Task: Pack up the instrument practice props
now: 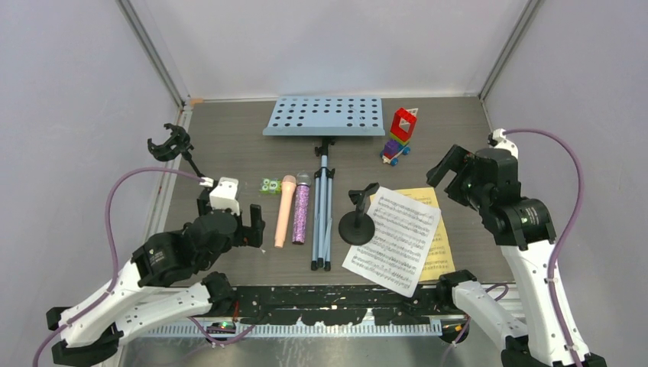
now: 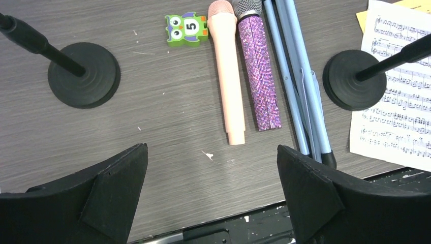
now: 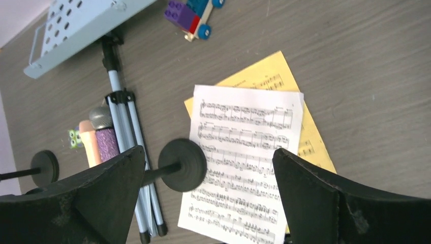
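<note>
1. The left tool [image 2: 211,152] hangs over the worktop [image 2: 152,101], its jaws wide apart and empty.
2. The right tool [image 3: 208,152], also spread and empty, is above the white score sheet [image 1: 397,237], which overlaps the yellow sheet [image 1: 442,260].
3. The peach microphone [image 1: 285,210] and the purple microphone [image 1: 301,212] lie side by side, just left of the music rack [image 1: 324,116] legs.
4. The rack's plate sits far, at centre.
5. One mic holder [image 1: 356,225] stands at the white sheet's left edge, and another mic holder [image 2: 84,74] stands far left.
</note>
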`<state>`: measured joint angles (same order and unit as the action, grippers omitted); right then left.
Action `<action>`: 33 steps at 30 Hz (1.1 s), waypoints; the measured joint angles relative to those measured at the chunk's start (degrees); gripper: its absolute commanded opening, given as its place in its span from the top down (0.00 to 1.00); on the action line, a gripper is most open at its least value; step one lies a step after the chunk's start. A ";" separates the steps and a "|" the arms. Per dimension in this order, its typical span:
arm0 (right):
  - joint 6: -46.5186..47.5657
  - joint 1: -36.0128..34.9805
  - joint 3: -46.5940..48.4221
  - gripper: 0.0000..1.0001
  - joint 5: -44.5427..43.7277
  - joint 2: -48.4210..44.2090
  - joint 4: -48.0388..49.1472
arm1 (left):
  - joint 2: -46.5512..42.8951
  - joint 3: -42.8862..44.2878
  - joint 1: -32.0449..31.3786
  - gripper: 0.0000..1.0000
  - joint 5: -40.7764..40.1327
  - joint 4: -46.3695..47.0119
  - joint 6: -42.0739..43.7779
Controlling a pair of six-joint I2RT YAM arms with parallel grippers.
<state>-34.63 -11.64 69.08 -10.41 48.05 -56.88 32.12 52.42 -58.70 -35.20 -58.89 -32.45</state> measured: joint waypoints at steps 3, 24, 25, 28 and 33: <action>0.09 0.02 -0.20 0.00 1.25 -1.20 -2.84 | 1.97 1.16 0.00 0.00 -0.26 -1.18 -2.01; 7.65 0.02 -6.91 0.00 8.24 -22.56 -0.92 | -15.23 3.45 0.00 0.00 4.81 -1.77 1.60; 7.78 0.02 -7.56 0.00 8.37 -23.26 -0.39 | -17.68 3.23 0.07 0.00 4.68 -1.75 1.57; 8.00 0.02 -8.79 0.00 9.18 -24.59 0.31 | -21.57 2.62 0.11 0.00 4.39 -1.68 1.55; 8.24 0.02 -9.22 0.00 9.90 -26.47 1.16 | -22.73 1.77 0.11 0.00 4.39 -1.44 1.62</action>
<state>-26.39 -11.62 59.86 -0.51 21.58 -55.72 9.39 54.19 -58.59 -30.81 -60.34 -30.83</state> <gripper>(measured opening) 0.996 0.996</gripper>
